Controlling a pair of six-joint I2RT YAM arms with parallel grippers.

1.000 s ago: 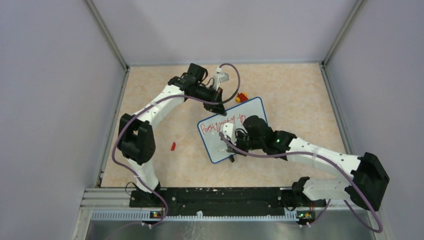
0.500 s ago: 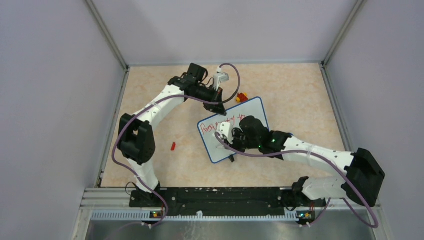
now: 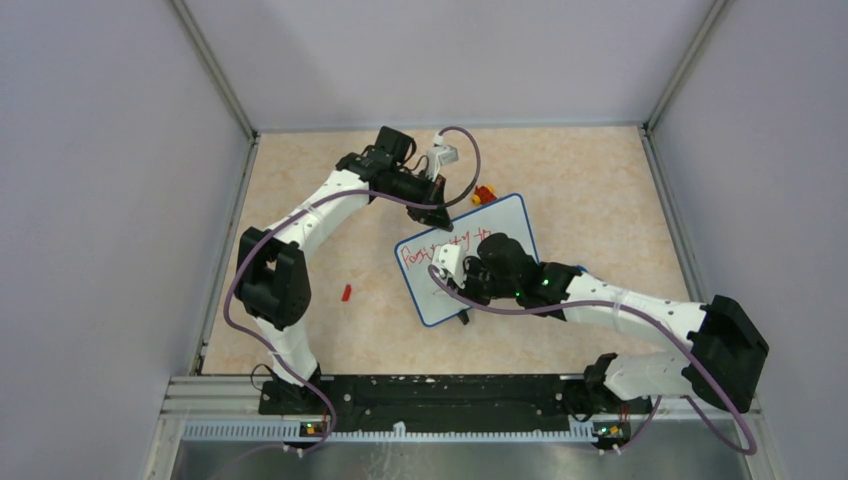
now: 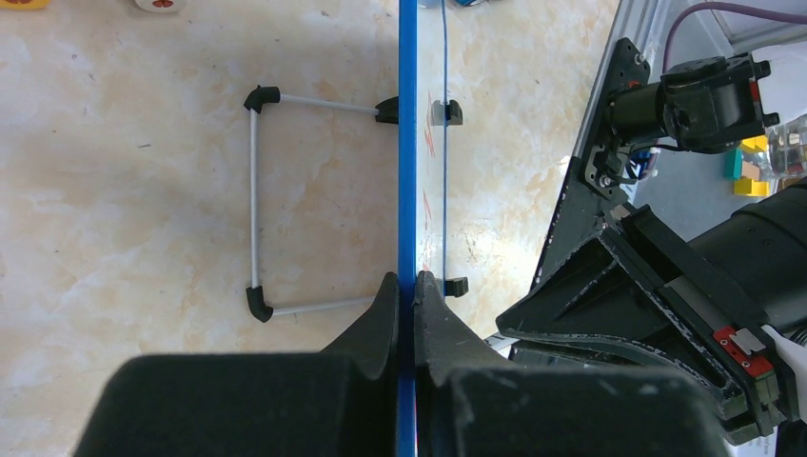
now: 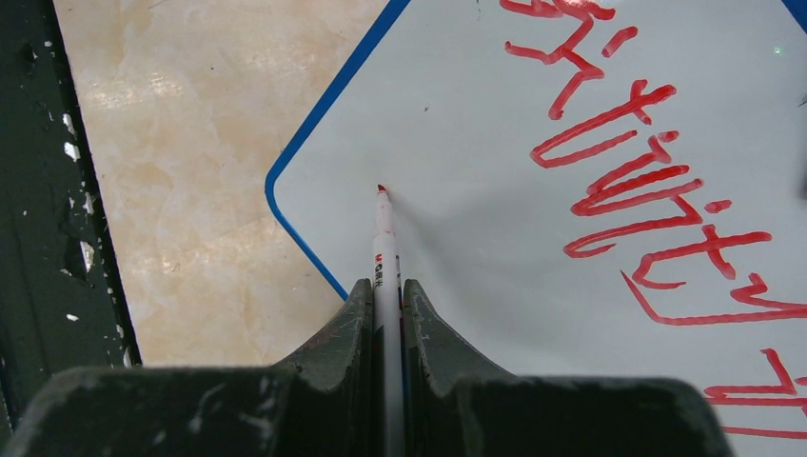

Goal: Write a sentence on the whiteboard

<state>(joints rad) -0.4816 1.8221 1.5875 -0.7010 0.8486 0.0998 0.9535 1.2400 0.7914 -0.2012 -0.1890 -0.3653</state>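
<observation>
L gripper [image 4: 407, 283] clamped on rim of small white blue-rimmed whiteboard [image 3: 505, 213], mid beige marbled tabletop [image 3: 600, 180]. R gripper [image 5: 385, 290] pinching white red-tipped marker [image 5: 383, 238]; tip at board corner, poss. touching. Red scrawled sentence [image 5: 628, 162] beside it.

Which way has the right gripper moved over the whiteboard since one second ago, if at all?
Yes. In the top view the right gripper has shifted slightly left, toward the left edge of the whiteboard; the whiteboard itself stayed put.
</observation>
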